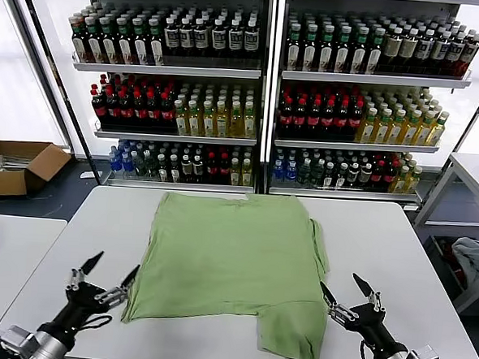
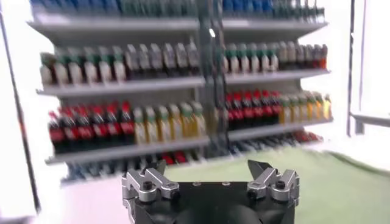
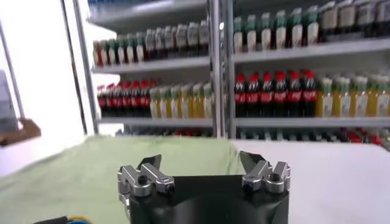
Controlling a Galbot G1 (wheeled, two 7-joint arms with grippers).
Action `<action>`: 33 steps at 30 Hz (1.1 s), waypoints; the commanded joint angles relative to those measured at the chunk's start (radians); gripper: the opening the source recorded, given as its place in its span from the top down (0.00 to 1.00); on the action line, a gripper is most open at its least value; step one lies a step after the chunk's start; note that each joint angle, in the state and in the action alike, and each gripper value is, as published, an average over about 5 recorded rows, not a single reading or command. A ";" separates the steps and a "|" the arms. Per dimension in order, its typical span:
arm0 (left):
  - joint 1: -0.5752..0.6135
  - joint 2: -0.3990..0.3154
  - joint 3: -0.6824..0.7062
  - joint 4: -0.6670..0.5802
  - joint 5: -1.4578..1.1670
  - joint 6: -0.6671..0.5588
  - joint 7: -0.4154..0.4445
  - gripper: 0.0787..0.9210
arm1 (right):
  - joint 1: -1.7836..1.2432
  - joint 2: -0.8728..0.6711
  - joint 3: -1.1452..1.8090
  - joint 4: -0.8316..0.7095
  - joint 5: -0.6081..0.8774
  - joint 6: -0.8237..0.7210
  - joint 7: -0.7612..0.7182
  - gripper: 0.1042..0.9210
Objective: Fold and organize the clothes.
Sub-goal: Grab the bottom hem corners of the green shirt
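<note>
Behind the table [image 1: 398,238], at twelve o'clock, shelves [image 1: 266,75] of bottles fill the view; they play no part in my work. On the white table the shirt [image 1: 234,261] lies flat in the middle, plain back up, one flap hanging toward six o'clock, so I judge it spread out to give me edges to take for folding. My left gripper [image 1: 107,276] waits just beside its hem corner at eight o'clock, fingers apart and holding nothing. My right gripper [image 1: 348,293] sits just off the edge at four o'clock, fingers likewise spread and bare, ready for a two-sided grab.
</note>
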 commanded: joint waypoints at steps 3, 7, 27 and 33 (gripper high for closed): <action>-0.028 0.276 0.244 0.060 -0.109 0.246 -0.212 0.12 | -0.118 -0.151 -0.030 0.084 0.033 -0.138 0.053 0.12; -0.046 0.285 0.226 0.078 -0.140 0.279 -0.226 0.12 | -0.139 -0.144 -0.031 0.093 0.032 -0.138 0.050 0.12; -0.048 0.249 0.204 0.112 -0.182 0.284 -0.240 0.12 | -0.138 -0.118 -0.106 0.032 0.011 -0.132 0.076 0.28; -0.029 0.227 0.219 0.101 -0.158 0.282 -0.246 0.19 | -0.155 -0.124 -0.109 0.024 0.013 -0.121 0.073 0.50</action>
